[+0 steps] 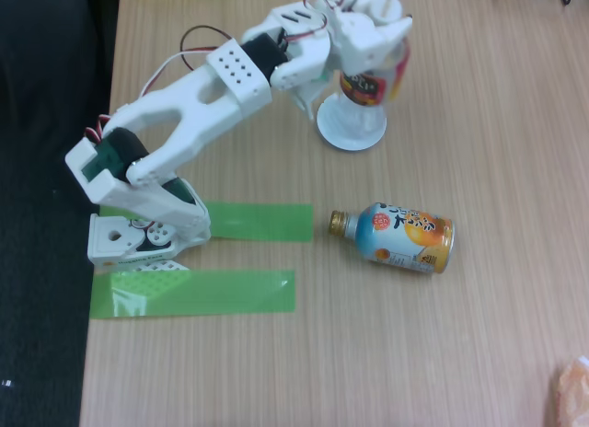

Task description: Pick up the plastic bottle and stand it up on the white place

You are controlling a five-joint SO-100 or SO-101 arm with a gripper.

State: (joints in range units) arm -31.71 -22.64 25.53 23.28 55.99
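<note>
Fixed view: the table carries the arm, whose gripper clasps the bottle, upright just above the white disc. Placing isn't done yet; lowering it, letting go and backing off remain. A can lies well apart, two green tapes near the base; nothing blocks.

The arm is built of white printed plastic shells with rounded, blocky links. Black servo bodies sit between the shells, one near the base, another higher up beside a flat white plate pierced with a grid of small round holes. The base is a squat white block with round holes and a gear-like disc on its side. Thin red, black and white cables loop above the upper links. The jaws are white too.
</note>
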